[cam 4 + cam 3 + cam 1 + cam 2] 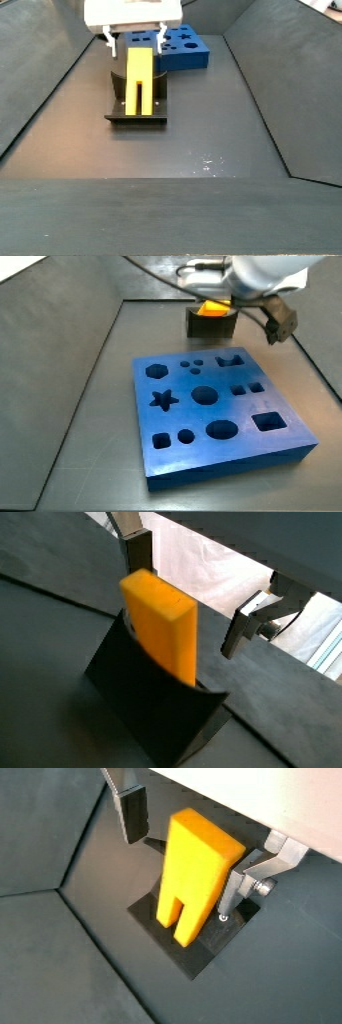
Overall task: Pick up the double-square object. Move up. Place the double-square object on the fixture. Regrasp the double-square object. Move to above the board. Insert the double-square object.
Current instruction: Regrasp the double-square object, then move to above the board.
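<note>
The yellow double-square object rests tilted in the dark fixture, its split prong end pointing away from the gripper and its solid end toward it. My gripper is open and straddles the solid end. One finger stands clear of the piece, and the opposite finger is close beside it. In a side view the gripper hangs over the far end of the fixture. The blue board with its dark cut-outs lies flat beside the fixture.
Sloping dark walls enclose the floor on both sides. In a side view the board sits just behind the fixture. A white sheet shows beyond the bin edge.
</note>
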{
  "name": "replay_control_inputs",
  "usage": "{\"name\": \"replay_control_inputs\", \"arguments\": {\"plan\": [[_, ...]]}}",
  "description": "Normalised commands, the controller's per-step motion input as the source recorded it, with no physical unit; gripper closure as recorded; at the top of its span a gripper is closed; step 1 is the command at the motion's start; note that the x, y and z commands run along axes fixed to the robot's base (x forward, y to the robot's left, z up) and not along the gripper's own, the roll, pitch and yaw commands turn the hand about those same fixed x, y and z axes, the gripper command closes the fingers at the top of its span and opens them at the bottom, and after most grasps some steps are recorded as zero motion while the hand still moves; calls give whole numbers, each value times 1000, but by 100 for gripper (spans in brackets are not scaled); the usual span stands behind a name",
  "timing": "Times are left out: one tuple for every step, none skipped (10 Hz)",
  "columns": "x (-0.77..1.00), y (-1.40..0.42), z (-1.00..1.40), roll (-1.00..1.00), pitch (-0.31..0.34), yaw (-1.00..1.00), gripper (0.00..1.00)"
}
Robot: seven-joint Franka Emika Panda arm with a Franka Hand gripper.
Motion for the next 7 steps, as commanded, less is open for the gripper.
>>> {"name": "replay_control_inputs", "arguments": {"plan": [[79, -1, -241, 70, 8, 11, 0], [0, 0, 0, 0, 0, 0, 100], [146, 33, 1000, 268, 23, 52, 100], [146, 31, 1000, 256, 18, 45, 100], [143, 27, 1000, 234, 15, 36, 100], [139, 22, 1000, 185, 14, 17, 100], [138, 21, 1000, 147, 15, 10, 100]]}}
